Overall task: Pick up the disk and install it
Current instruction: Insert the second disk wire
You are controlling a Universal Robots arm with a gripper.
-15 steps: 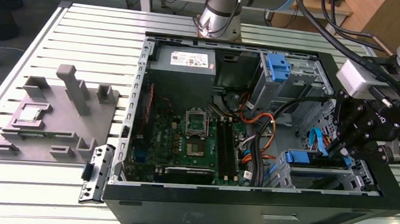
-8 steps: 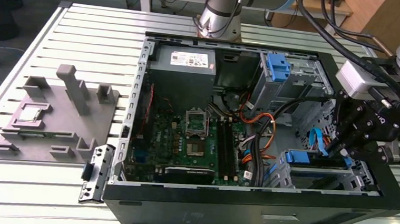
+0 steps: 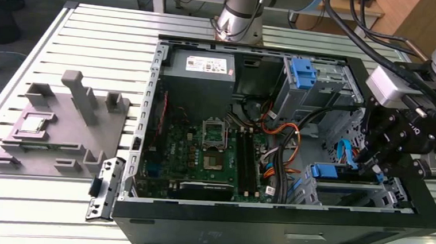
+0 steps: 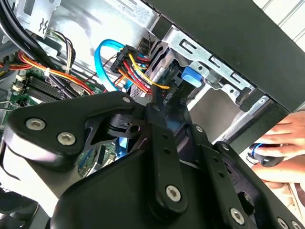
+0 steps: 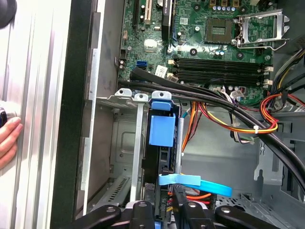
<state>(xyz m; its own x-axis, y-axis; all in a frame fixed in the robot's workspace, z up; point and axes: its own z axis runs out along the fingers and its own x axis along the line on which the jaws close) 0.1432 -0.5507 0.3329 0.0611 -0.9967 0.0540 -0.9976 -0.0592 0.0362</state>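
At about four o'clock inside the open black computer case (image 3: 272,229), the blue-framed silver-grey disk (image 5: 162,131) sits on edge in its metal drive bay (image 5: 125,143). The black gripper (image 3: 376,159) has its fingers down on either side of the disk's end; whether it is clenched, I cannot tell.
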